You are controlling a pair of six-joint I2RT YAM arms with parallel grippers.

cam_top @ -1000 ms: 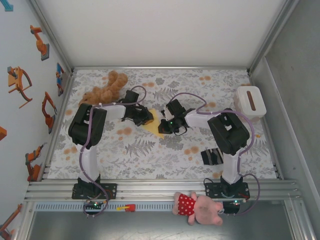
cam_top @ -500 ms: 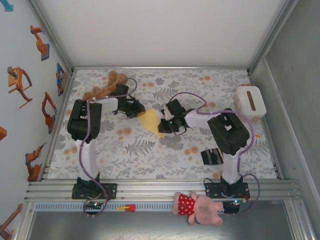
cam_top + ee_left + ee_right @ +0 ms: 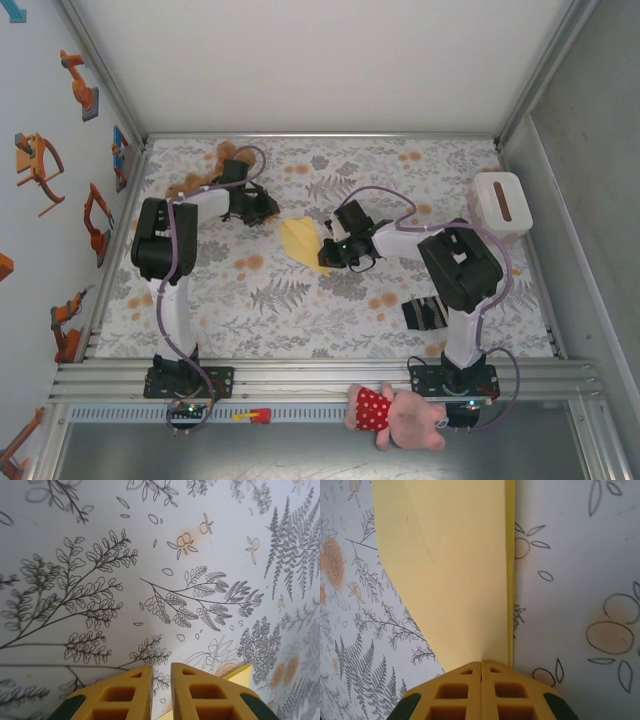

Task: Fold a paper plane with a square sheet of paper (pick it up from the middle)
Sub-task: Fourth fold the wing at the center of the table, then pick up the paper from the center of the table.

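Near the middle of the overhead view, the pale-yellow folded sheet of paper lies flat on the floral-printed tablecloth. It is a tapering wedge, not yet a finished dart. The right gripper is clamped on its lower right end. In the right wrist view those jaws are pressed together over the paper's edge, beside a doubled fold running up the frame. The left gripper sits to the upper left of the paper, apart from it. Its jaws are parted by a thin slit with nothing between them.

The step in hand looks like another crease. The right gripper should hold its pinch steady as an anchor. The left gripper should open wider, come in low and catch a loose edge rather than push the sheet. Thin paper will slide or buckle on cloth.

Around the cloth stand a brown plush teddy at upper left, a white box with a brown slot at right, and a dark striped sock at lower right. White panels and an aluminium frame enclose the cell.
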